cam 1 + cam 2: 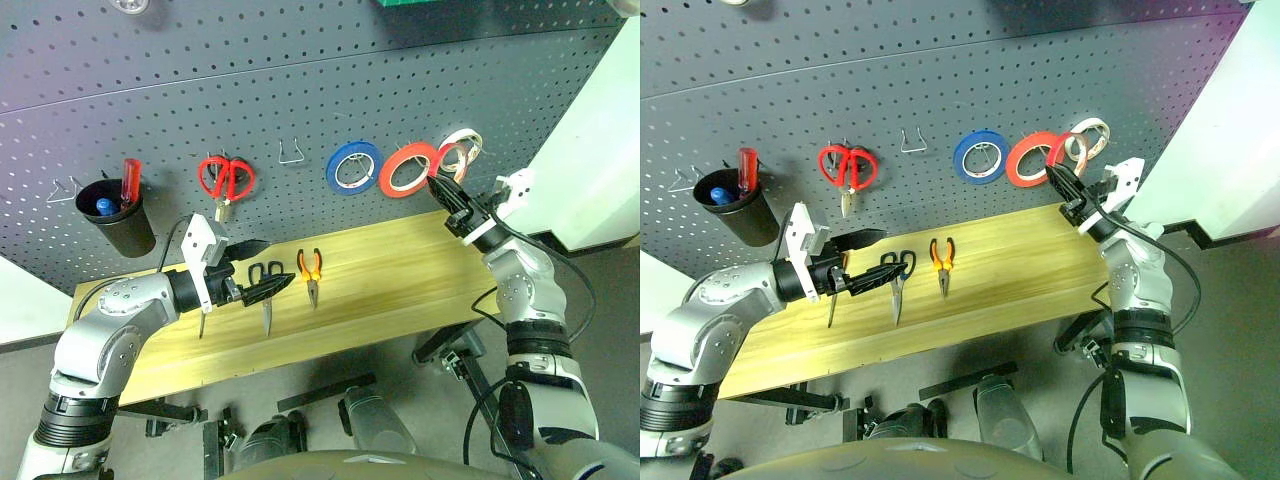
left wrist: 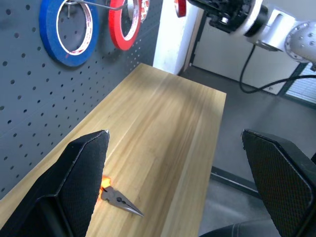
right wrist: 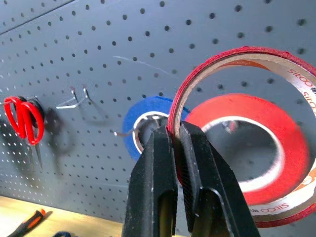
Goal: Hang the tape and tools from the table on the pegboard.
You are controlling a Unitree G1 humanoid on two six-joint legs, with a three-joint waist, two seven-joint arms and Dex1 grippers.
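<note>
On the pegboard (image 1: 300, 80) we already see a blue roll (image 1: 353, 167), a red roll (image 1: 408, 169), a white roll (image 1: 468, 148) and red-handled scissors (image 1: 226, 178) hanging — none of them ours to move. On the table (image 1: 400, 280) three tools wait: black-handled scissors (image 1: 267, 283) and a screwdriver (image 1: 203, 316) just below our left gripper (image 1: 268, 268), whose fingers stand wide apart and empty, and pliers (image 1: 311, 271) just beyond its tips. Our right gripper (image 1: 441, 190) has its fingers clamped on the rim of the tape (image 3: 237, 133), held up at the board in front of the hung red roll, not yet hooked. We judge nothing is finished yet — four items remain.
</note>
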